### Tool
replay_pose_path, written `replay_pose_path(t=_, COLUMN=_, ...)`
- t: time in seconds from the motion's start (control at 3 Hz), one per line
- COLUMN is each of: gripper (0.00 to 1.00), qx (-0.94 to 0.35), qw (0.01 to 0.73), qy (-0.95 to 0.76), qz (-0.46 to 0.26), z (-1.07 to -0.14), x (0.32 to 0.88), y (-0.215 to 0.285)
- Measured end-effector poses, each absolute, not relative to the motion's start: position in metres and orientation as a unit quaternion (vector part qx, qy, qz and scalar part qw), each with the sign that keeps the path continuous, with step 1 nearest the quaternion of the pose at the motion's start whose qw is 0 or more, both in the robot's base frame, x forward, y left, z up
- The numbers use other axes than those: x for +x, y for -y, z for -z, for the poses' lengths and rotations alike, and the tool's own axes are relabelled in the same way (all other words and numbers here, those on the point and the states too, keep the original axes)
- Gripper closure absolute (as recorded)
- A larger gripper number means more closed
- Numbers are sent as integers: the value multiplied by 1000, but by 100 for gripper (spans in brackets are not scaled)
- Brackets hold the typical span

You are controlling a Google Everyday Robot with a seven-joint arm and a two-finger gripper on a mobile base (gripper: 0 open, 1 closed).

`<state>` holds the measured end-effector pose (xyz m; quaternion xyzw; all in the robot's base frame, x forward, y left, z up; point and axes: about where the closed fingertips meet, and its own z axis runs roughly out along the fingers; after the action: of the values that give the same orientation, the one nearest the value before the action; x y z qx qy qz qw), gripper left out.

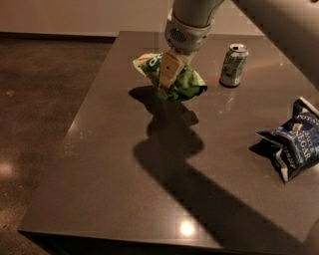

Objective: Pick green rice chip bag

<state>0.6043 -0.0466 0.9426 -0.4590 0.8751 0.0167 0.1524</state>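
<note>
While its claw is clenched on the crumpled green rice chip bag [188, 82], the gripper [171, 83] hangs over the far middle of the table [114, 174].
Three items are counted: one green bag in the claw, one green-and-white drink can [233, 64] standing upright to its right, and one dark blue chip bag [294, 144] lying at the right edge, well apart. The green bag hangs clear of the tabletop. The table is dark grey and glossy, with a bright light spot [187, 228] near its front. Left lies a brown speckled floor [45, 99]; a pale wall [75, 15] runs behind.
</note>
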Motion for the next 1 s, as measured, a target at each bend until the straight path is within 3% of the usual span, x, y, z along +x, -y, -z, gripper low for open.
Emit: replay_pose_path(t=1.0, gripper=100, qx=-527, qw=203, qy=-824, qz=-41, z=-1006, x=570, y=53)
